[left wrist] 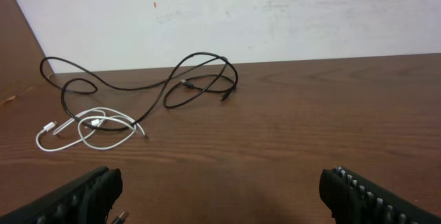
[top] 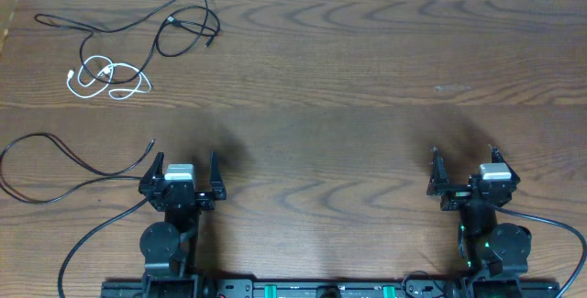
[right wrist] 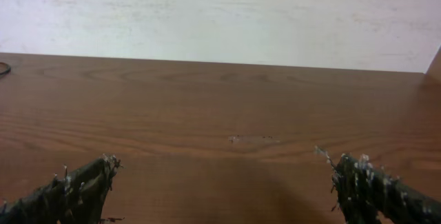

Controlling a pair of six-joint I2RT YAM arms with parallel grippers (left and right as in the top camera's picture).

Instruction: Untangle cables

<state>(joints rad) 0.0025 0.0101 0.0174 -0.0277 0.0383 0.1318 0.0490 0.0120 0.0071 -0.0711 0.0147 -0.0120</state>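
Observation:
A short white cable (top: 110,80) lies coiled at the far left of the table, with a long black cable (top: 174,25) looping over it and away to the right. Both show in the left wrist view, white cable (left wrist: 89,129) and black cable (left wrist: 186,79). A second black cable (top: 64,165) lies apart at the left edge, its plug end (top: 151,144) next to my left gripper (top: 183,165). That plug tip (left wrist: 118,217) shows by the left finger. My left gripper (left wrist: 220,193) is open and empty. My right gripper (top: 463,162) is open and empty at the near right, also in its wrist view (right wrist: 224,186).
A pale wall (left wrist: 275,10) stands behind the table's far edge. A small light scuff (right wrist: 251,139) marks the wood ahead of the right gripper. Thick black arm cables (top: 92,238) trail by the arm bases at the front edge.

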